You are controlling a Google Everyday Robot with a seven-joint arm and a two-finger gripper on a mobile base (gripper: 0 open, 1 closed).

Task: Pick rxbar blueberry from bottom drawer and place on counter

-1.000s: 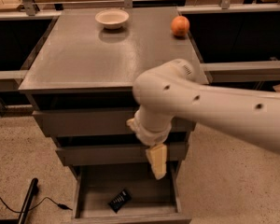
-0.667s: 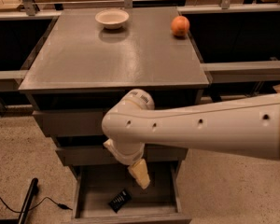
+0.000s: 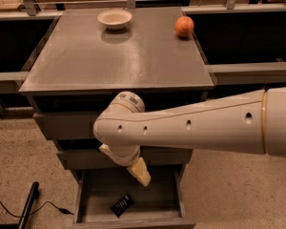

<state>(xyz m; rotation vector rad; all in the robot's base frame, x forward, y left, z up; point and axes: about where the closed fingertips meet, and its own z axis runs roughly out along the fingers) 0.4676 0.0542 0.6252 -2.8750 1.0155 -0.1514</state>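
We see the gripper (image 3: 140,173) above the open bottom drawer (image 3: 88,209), apart from the rxbar blueberry (image 3: 122,204) lying near its front edge. Grip state: open, empty. Bowl (image 3: 115,18) & orange (image 3: 184,26) sit at the counter (image 3: 86,61) back edge.

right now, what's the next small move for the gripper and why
Probably lower the gripper down and slightly toward the picture's left, onto the rxbar blueberry. The bar lies flat in the open bottom drawer, and the gripper hangs above it, a little to its right, not touching.
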